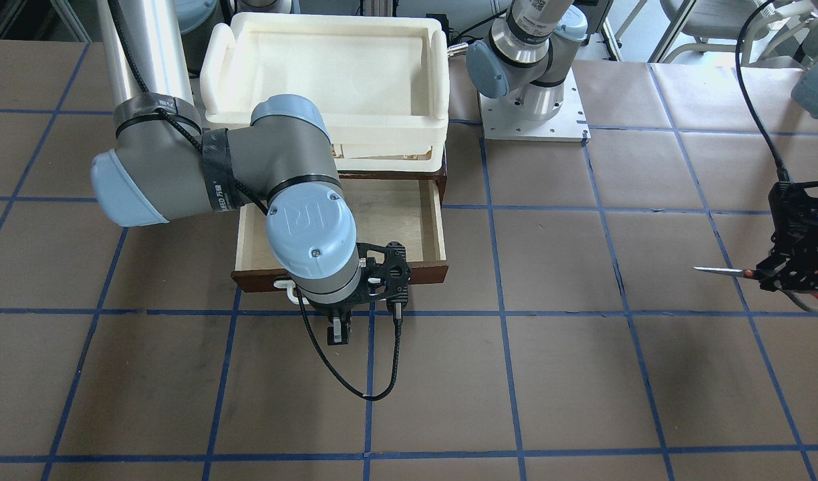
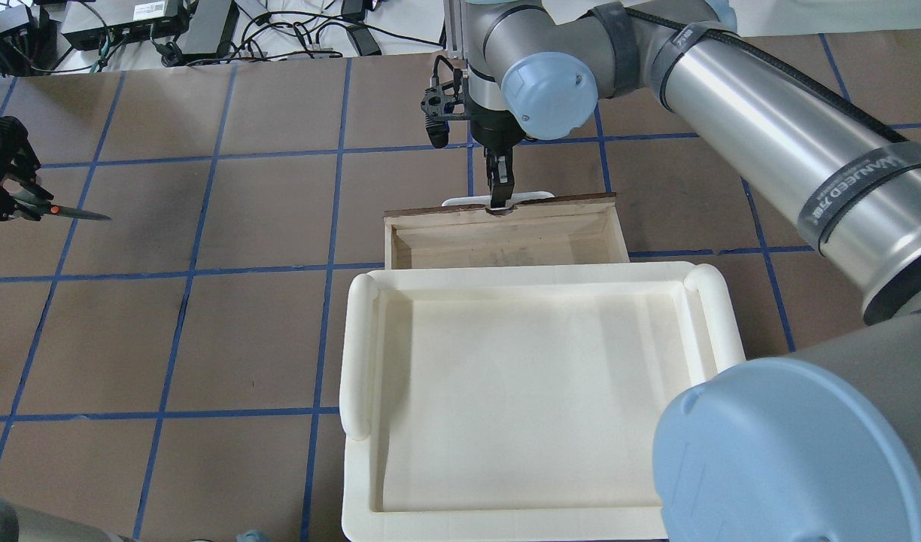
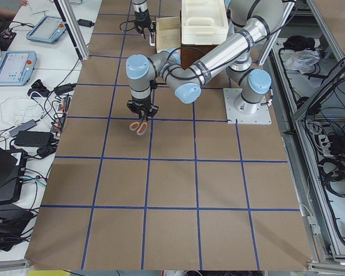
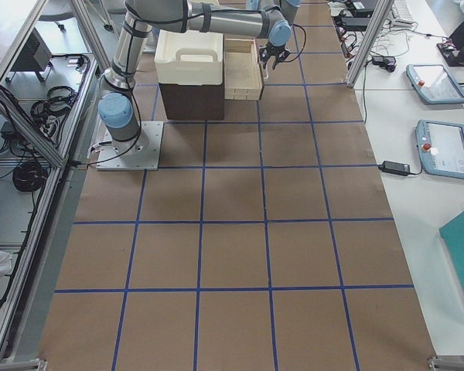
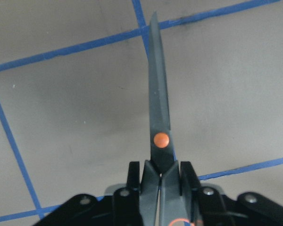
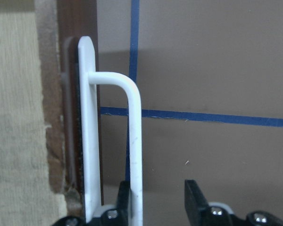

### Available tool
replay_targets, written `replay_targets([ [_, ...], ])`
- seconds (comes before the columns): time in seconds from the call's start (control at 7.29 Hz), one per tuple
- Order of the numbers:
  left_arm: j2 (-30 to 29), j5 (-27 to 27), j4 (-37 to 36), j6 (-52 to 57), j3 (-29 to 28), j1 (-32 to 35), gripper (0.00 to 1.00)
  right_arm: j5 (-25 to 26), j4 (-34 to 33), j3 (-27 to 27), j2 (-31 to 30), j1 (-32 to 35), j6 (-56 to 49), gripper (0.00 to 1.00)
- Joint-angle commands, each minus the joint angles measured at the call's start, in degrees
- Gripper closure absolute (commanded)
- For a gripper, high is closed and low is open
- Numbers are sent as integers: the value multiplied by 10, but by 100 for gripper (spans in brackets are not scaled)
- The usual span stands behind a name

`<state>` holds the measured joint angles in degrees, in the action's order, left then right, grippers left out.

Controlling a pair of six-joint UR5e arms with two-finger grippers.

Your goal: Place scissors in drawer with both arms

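The scissors [image 1: 723,270] hang above the table at the robot's far left, clamped at the handles in my shut left gripper [image 1: 793,280]. The blades point toward the drawer; they also show in the overhead view [image 2: 77,214] and the left wrist view [image 5: 159,117]. The dark brown drawer [image 1: 409,220] is pulled open and its pale interior [image 2: 506,245] is empty. My right gripper [image 2: 498,184] is at the drawer's white bar handle [image 6: 134,141]. Its fingers [image 6: 194,200] stand apart, with the bar against one finger and a gap to the other.
A cream-white plastic bin [image 1: 322,67] sits on top of the cabinet [image 4: 189,100] just behind the open drawer. The right arm's elbow [image 1: 202,174] hangs over the drawer's side. A black cable loop [image 1: 375,374] dangles below the right wrist. Brown table with blue grid tape all around.
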<state>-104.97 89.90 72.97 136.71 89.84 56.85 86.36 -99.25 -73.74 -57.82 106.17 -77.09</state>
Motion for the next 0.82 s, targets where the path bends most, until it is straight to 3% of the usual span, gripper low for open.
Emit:
replay_targets([
  [0.0, 29, -10, 23, -29, -13, 33, 100, -1, -1, 17, 14, 0, -1, 52],
  [0.69, 55, -12, 47, -83, -13, 74, 100, -1, -9, 30, 20, -4, 1, 52],
])
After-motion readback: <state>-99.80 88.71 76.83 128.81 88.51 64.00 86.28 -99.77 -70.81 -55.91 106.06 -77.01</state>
